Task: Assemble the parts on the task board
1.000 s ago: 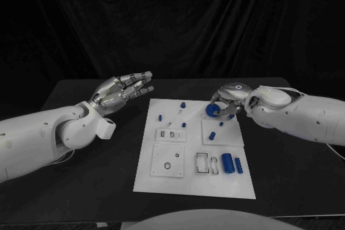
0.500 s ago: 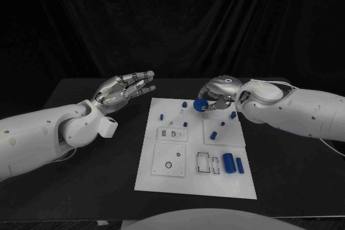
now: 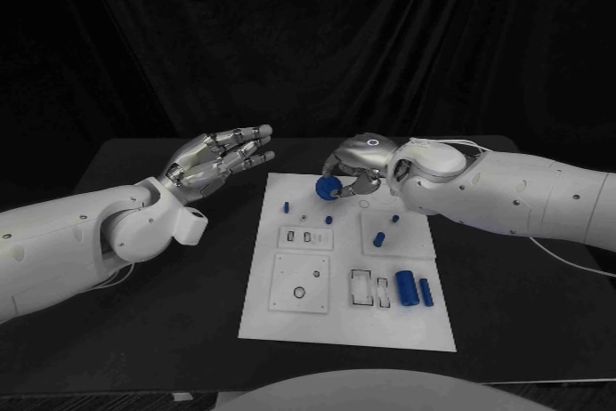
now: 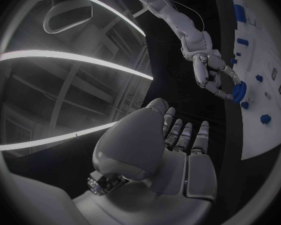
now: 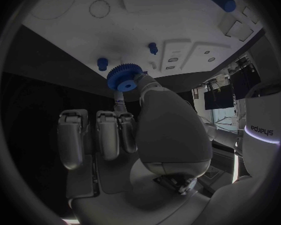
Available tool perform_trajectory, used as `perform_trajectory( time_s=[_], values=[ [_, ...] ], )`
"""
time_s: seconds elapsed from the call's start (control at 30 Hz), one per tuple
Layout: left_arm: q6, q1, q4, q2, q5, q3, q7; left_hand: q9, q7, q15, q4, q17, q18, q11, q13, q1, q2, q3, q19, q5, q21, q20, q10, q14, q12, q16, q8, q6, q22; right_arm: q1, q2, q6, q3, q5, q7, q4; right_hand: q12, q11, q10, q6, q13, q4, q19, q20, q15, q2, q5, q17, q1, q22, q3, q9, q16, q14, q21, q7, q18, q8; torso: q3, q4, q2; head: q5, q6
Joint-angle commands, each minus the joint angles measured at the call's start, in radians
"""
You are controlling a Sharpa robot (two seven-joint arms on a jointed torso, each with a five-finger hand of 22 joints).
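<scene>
Above the upper edge of the task board (image 3: 346,331), slightly right of centre in the head view, the right hand (image 3: 363,162) is positioned with a blue gear (image 3: 328,189) pinched between its fingertips. The gear is held clear of the board surface, over the board's top-left area. In the right wrist view the gear (image 5: 122,77) is seen gripped at the tips of the right hand (image 5: 147,135), with two small blue pegs (image 5: 103,63) standing on the board just beyond it.

At the upper left of the head view, the left hand (image 3: 221,162) is raised above the black table (image 3: 154,340), off the board's left edge; its fingers are spread apart and nothing is held. In the left wrist view the left hand (image 4: 159,155) is likewise shown with fingers extended and empty.

On the board's lower right, a blue cylinder (image 3: 407,289) and a narrower blue bar (image 3: 425,293) are laid side by side. A further blue piece (image 3: 380,240) is located mid-board, right of centre.
</scene>
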Motion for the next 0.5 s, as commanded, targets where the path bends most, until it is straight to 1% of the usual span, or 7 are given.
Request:
perform_trajectory(
  time_s=[0.03,0.1,0.17,0.2,0.23,0.43,0.5],
  values=[
    [0.012,-0.002,0.001,0.002,0.004,0.001,0.007,-0.001,0.01,0.007,0.001,0.001,-0.013,0.0,0.0,-0.001,-0.009,0.006,-0.007,0.005,-0.005,-0.002,-0.008,0.0,-0.003,0.003,0.001,-0.005,-0.002,0.001,0.021,0.036,0.001,-0.006,0.013,-0.024,0.003,0.008,0.102,-0.012,0.263,-0.001,0.1,0.009,0.009,0.011,-0.009,0.263,-0.001,0.261,0.005,0.047,0.003,0.104,-0.002,0.0,-0.014,-0.007,0.0005,0.0004,0.001,-0.003,-0.001],
    [0.011,-0.002,0.001,0.002,0.004,0.001,0.006,-0.001,0.01,0.007,0.001,0.001,-0.013,0.0,0.0,-0.001,-0.009,0.006,-0.007,0.005,-0.005,-0.002,-0.008,0.0,-0.003,0.003,0.001,-0.005,-0.002,-0.002,0.038,0.047,0.001,-0.006,0.015,-0.042,0.003,0.009,0.102,-0.014,0.263,-0.001,0.1,0.009,0.009,0.011,-0.009,0.263,-0.001,0.26,0.006,0.047,0.003,0.104,-0.003,0.0,-0.014,-0.008,-0.0011,-0.0008,0.002,-0.004,-0.002],
    [0.011,-0.002,0.001,0.002,0.004,0.001,0.005,-0.001,0.01,0.007,0.001,0.001,-0.013,0.0,0.0,-0.001,-0.009,0.006,-0.007,0.005,-0.005,-0.002,-0.008,0.0,-0.003,0.003,0.001,-0.005,-0.002,-0.004,0.049,0.056,0.001,-0.006,0.015,-0.054,0.003,0.009,0.102,-0.015,0.263,-0.001,0.098,0.01,0.009,0.011,-0.01,0.263,0.0,0.26,0.006,0.047,0.003,0.104,-0.005,0.001,-0.013,-0.009,-0.0019,0.0006,0.002,-0.004,-0.003],
    [0.012,-0.002,0.001,0.002,0.004,0.001,0.004,-0.001,0.01,0.007,0.001,0.001,-0.013,0.0,0.0,-0.001,-0.009,0.006,-0.007,0.005,-0.005,-0.002,-0.008,0.0,-0.003,0.003,0.001,-0.005,-0.002,-0.006,0.055,0.062,0.001,-0.006,0.016,-0.06,0.003,0.01,0.102,-0.019,0.263,-0.002,0.096,0.011,0.01,0.012,-0.012,0.263,-0.001,0.258,0.007,0.046,0.003,0.104,-0.008,0.002,-0.012,-0.011,-0.0017,0.0,0.002,-0.003,-0.004],
    [0.012,-0.002,0.001,0.002,0.004,0.001,0.003,-0.001,0.01,0.007,0.001,0.001,-0.014,0.0,0.0,-0.001,-0.009,0.007,-0.007,0.005,-0.005,-0.002,-0.008,0.0,-0.003,0.003,0.001,-0.004,-0.002,-0.008,0.059,0.067,0.001,-0.006,0.016,-0.065,0.003,0.01,0.102,-0.019,0.263,-0.002,0.096,0.011,0.01,0.012,-0.012,0.263,-0.001,0.258,0.007,0.046,0.003,0.104,-0.008,0.002,-0.012,-0.011,-0.0024,0.0012,0.002,-0.004,-0.005],
    [0.014,-0.002,0.0,0.004,0.004,0.001,0.0,-0.001,0.01,0.007,0.001,0.001,-0.014,0.0,0.0,-0.001,-0.009,0.007,-0.007,0.005,-0.005,-0.002,-0.008,0.0,-0.003,0.003,0.001,-0.004,-0.002,-0.018,0.082,0.101,0.001,-0.006,0.011,-0.09,0.003,0.014,0.102,-0.033,0.263,-0.007,0.089,0.014,0.013,0.015,-0.014,0.263,0.001,0.255,0.01,0.043,0.003,0.104,-0.016,0.005,-0.01,-0.021,-0.0015,0.0023,0.002,-0.007,-0.007],
    [0.014,-0.002,0.0,0.004,0.004,0.001,-0.001,-0.001,0.01,0.007,0.001,0.001,-0.014,0.0,0.0,-0.002,-0.009,0.008,-0.006,0.004,-0.005,-0.002,-0.008,-0.001,-0.003,0.002,0.001,-0.004,-0.001,-0.021,0.087,0.108,0.001,-0.006,0.009,-0.098,0.003,0.014,0.102,-0.035,0.263,-0.008,0.088,0.015,0.014,0.015,-0.013,0.263,0.002,0.254,0.011,0.042,0.003,0.104,-0.019,0.006,-0.009,-0.023,-0.0008,0.0016,0.002,-0.007,-0.008]
  ],
)
